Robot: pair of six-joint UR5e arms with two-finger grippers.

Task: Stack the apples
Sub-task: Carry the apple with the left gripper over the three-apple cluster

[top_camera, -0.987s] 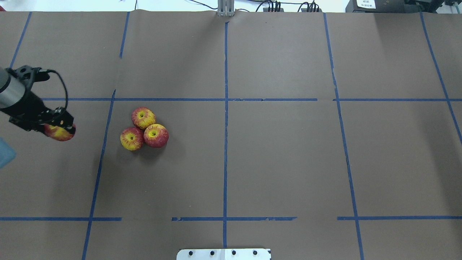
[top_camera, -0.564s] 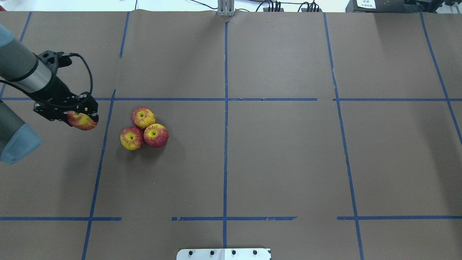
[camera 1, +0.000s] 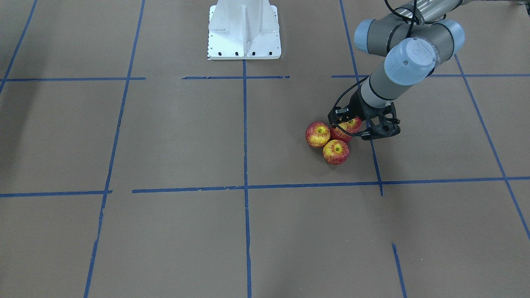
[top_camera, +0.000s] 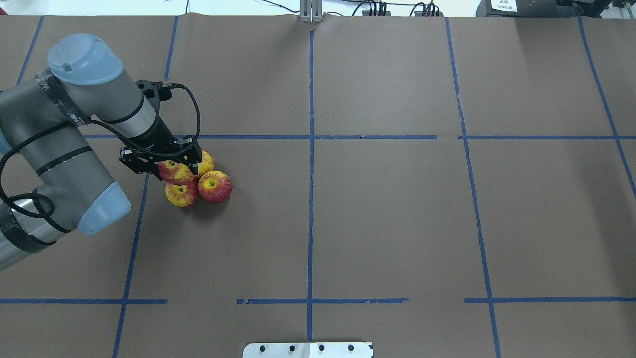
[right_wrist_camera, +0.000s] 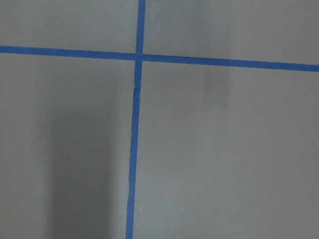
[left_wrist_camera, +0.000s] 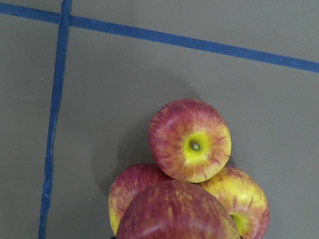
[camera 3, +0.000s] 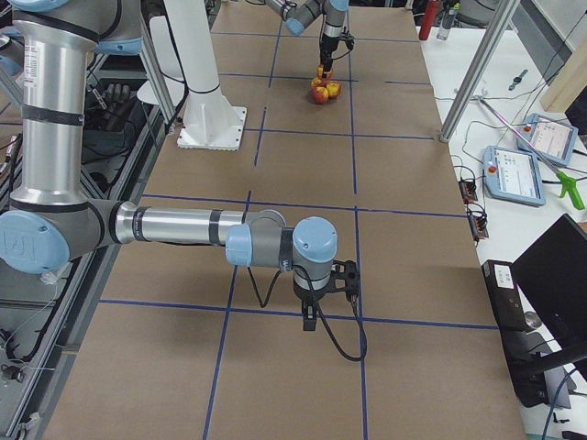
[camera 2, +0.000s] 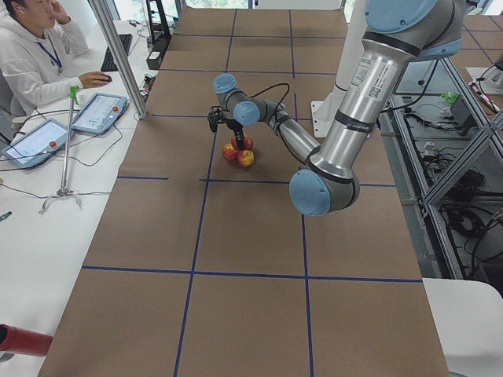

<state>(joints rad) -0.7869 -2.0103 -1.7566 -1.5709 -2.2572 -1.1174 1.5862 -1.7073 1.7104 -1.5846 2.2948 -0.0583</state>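
Note:
Three red-and-yellow apples sit touching in a cluster on the brown table: one (top_camera: 214, 187), one (top_camera: 180, 195) and one (top_camera: 206, 161) partly hidden by my left gripper. My left gripper (top_camera: 174, 168) is shut on a fourth apple (top_camera: 175, 172) and holds it just over the cluster's left side. In the front view the held apple (camera 1: 352, 123) is above the three apples (camera 1: 317, 134). The left wrist view has the held apple (left_wrist_camera: 177, 211) at the bottom, over the three apples (left_wrist_camera: 190, 140). My right gripper (camera 3: 310, 319) shows only in the exterior right view; I cannot tell if it is open.
Blue tape lines (top_camera: 310, 149) divide the brown table into squares. The white robot base (camera 1: 244, 29) stands at the near edge. An operator (camera 2: 35, 55) sits at the side desk with tablets. The right wrist view shows only bare table and tape (right_wrist_camera: 134, 124).
My left arm has carried the held apple rightward from the table's left edge to above the three-apple cluster. The three apples have not moved.

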